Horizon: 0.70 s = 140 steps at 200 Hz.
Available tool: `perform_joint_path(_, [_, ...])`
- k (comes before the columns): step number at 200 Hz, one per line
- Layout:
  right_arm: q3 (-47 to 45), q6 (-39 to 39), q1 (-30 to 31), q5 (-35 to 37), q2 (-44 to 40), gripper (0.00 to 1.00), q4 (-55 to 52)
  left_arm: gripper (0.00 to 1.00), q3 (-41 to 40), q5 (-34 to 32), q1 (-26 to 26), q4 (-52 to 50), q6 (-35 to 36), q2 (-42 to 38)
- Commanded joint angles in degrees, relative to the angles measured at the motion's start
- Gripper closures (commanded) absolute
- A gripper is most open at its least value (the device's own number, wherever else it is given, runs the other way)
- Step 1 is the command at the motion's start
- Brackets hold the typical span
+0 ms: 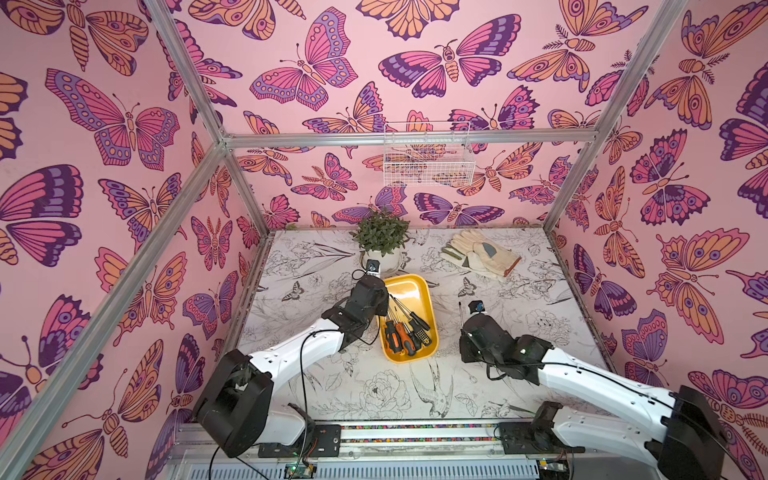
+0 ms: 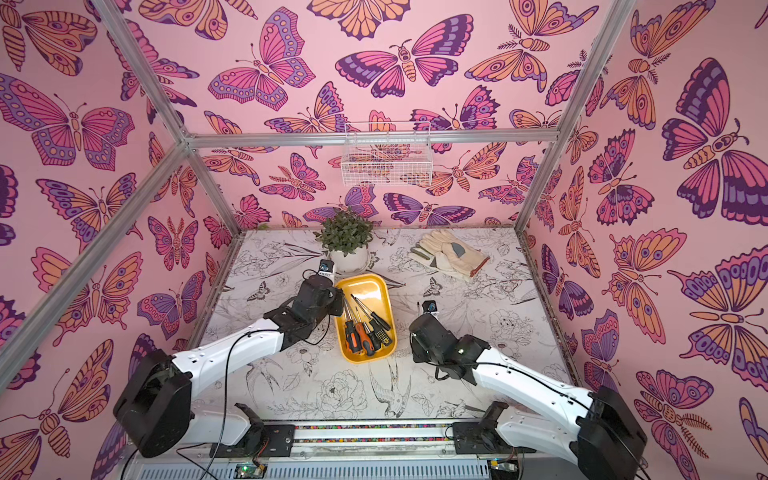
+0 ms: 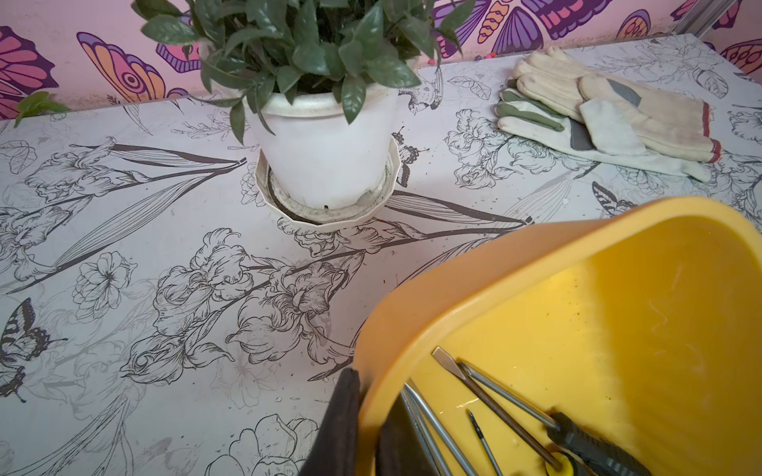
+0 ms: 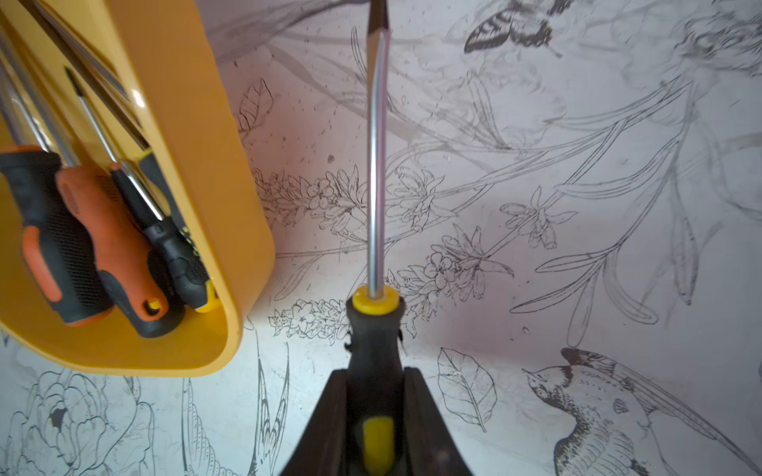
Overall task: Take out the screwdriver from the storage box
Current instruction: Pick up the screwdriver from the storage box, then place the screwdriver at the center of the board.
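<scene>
The screwdriver (image 4: 374, 206) is held outside the storage box (image 4: 198, 123), over the printed table (image 4: 577, 288). Its black-and-yellow handle is clamped between the 2 fingers (image 4: 330, 416) of the right gripper (image 4: 373, 377) at the bottom centre of the right wrist frame, and its steel shaft is pointed toward the top edge. In a top view only a thin line is seen just right of the box, probably the shaft of the same tool.

The yellow box is placed at the centre of both top views, with other screwdrivers (image 1: 409, 328) piled at its lower end. Its left rim is pinched by the left gripper (image 3: 369, 408), with 1 finger outside the wall and 1 inside.

A potted plant (image 1: 382, 245) is seen just above the box and gloves (image 1: 482, 253) to the upper right. A white wire basket (image 1: 428, 153) is hung on the back wall.
</scene>
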Motion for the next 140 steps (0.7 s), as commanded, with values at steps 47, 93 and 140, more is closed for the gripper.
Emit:
perform_joint_path(47, [6.5,1.7,-2.0,-10.0,13.5,1.00,5.9,1.00,1.1,-3.6,-0.1,1.6,5.0,0.9])
perform_joint_path(93, [9.8,2.4,-2.3,-12.1,20.2,1.00,7.5,1.00,1.0,-2.6,0.8,2.0,5.1,1.1])
perform_joint_path(140, [11.0,3.5,-3.9,-12.3,24.0,1.00,7.7,1.00,-0.5,-1.8,1.7,2.4,5.0,-0.2])
